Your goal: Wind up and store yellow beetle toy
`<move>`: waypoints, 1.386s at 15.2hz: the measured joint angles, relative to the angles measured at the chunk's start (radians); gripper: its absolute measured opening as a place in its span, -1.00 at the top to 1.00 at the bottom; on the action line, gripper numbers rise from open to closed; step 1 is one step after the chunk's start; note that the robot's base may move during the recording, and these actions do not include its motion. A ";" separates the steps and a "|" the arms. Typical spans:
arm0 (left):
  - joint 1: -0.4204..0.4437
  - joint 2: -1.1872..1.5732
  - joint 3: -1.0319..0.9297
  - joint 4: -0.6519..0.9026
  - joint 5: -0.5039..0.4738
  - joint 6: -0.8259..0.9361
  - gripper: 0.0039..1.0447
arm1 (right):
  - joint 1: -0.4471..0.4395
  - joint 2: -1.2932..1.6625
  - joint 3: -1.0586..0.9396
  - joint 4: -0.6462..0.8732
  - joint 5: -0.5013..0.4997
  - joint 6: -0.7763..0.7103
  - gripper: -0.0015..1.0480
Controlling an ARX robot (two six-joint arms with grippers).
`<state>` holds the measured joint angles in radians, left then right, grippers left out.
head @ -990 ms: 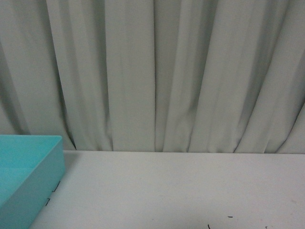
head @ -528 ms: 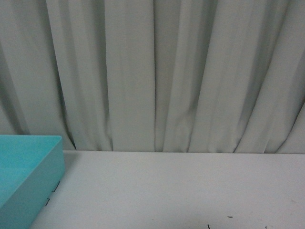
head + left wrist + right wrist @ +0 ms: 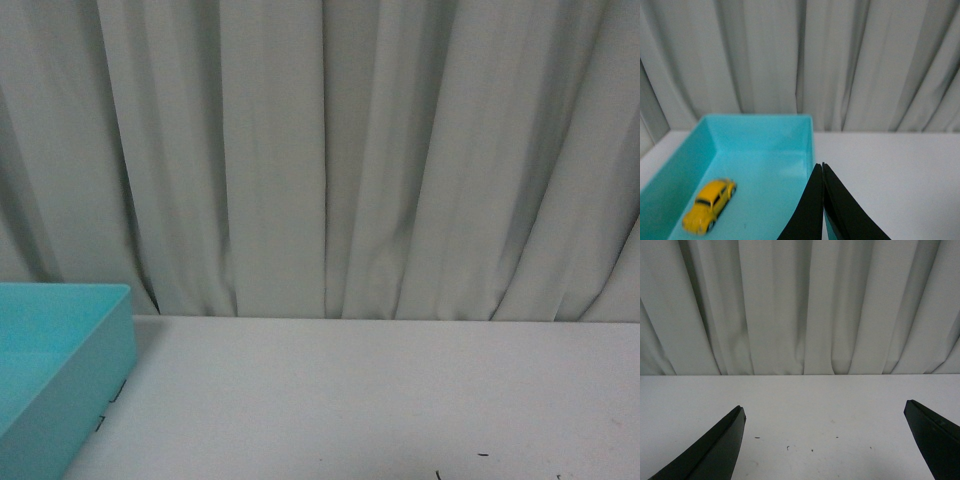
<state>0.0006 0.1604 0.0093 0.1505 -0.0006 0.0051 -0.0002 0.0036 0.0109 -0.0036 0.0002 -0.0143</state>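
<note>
A grey curtain (image 3: 330, 150) is seen hanging behind the white table (image 3: 380, 400). The turquoise bin (image 3: 105, 345) is sitting at the table's left. The right gripper (image 3: 825, 427) is being held wide apart, the left gripper (image 3: 822, 170) pressed closed on nothing. The yellow beetle toy (image 3: 709, 206) is lying inside the bin.

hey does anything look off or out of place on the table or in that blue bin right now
Nothing stands out. The yellow toy car sits upright on its wheels inside the bin, nothing spilled or damaged. The left gripper is shut and empty; the right gripper is open over bare table.
</note>
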 joint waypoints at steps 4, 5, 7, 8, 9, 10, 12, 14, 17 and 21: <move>0.000 -0.154 0.000 -0.158 0.000 -0.001 0.97 | 0.000 0.000 0.000 0.000 0.000 0.000 -0.87; 0.000 -0.155 0.000 -0.153 0.000 -0.001 0.97 | 0.000 0.000 0.000 0.000 0.000 0.000 -0.87; 0.000 -0.155 0.000 -0.154 0.000 -0.001 0.97 | 0.000 0.000 0.000 0.000 0.000 0.000 -0.87; 0.000 -0.155 0.000 -0.154 0.000 -0.001 0.97 | 0.000 0.000 0.000 0.000 0.000 0.000 -0.87; 0.000 -0.155 0.000 -0.154 0.000 -0.002 0.85 | 0.000 0.000 0.000 0.000 0.000 0.000 -0.87; 0.000 -0.155 0.000 -0.154 0.000 -0.002 0.60 | 0.000 0.000 0.000 0.000 0.000 0.000 -0.87; 0.000 -0.155 0.000 -0.154 0.000 -0.002 0.12 | 0.000 0.000 0.000 0.000 0.000 0.000 -0.87; 0.000 -0.155 0.000 -0.154 0.000 -0.002 -0.33 | 0.000 0.000 0.000 0.000 0.000 0.000 -0.87; 0.000 -0.155 0.000 -0.154 0.000 -0.002 -0.91 | 0.000 0.000 0.000 0.000 0.000 0.000 -0.87; 0.000 -0.155 0.000 -0.154 0.000 -0.002 -0.88 | 0.000 0.000 0.000 0.000 0.000 0.000 -0.87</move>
<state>0.0006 0.0051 0.0097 -0.0032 -0.0006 0.0032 -0.0002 0.0036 0.0109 -0.0036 0.0002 -0.0143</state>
